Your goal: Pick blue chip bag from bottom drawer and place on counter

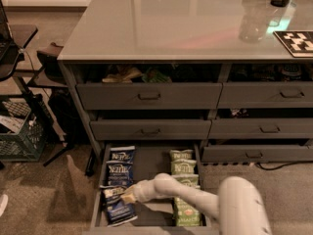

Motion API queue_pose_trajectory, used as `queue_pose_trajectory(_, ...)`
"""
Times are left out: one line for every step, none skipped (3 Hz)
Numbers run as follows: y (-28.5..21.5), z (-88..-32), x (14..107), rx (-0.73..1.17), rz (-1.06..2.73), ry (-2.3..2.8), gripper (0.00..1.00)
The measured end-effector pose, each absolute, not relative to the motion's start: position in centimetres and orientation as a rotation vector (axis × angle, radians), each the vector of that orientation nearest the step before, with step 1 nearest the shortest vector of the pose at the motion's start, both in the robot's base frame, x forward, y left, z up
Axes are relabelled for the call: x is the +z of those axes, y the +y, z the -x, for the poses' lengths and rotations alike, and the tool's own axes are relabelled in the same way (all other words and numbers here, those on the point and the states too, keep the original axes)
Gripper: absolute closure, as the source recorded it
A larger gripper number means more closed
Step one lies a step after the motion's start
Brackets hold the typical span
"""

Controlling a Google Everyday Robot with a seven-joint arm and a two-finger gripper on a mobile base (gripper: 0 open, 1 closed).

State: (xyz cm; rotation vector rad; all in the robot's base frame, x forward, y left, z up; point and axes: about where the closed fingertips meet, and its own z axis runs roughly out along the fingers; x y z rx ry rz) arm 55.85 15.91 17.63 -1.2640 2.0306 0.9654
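Note:
The bottom drawer (152, 161) is pulled open at the cabinet's foot. Its left side holds a column of three navy blue chip bags: one at the back (122, 155), one in the middle (119, 174), one at the front (118, 208). Light green Kettle bags (183, 180) fill its right side. My gripper (127, 197) reaches in from the lower right on the white arm (195, 199) and sits on the upper right edge of the front blue bag. The glossy light-grey counter (166, 23) spans the top of the cabinet.
A clear bottle (254, 21) and a black-and-white marker tile (296, 42) stand on the counter's right. Handled grey drawers (149, 96) sit above, partly open with items inside. A green crate (22, 131) and a dark stand (29, 82) are at the left.

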Motion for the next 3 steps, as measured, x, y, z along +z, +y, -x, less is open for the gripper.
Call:
queue_pose_trajectory(9.5,-56.6,24.1,0.977,1.202,1.980,1.00)
queue_pose_trajectory(2.2,-57.0,32.1,0.921,1.145,1.939,1.00)
queue_pose_trajectory(-4.3,-56.8,39.6,0.829,1.116,1.898,1.00)
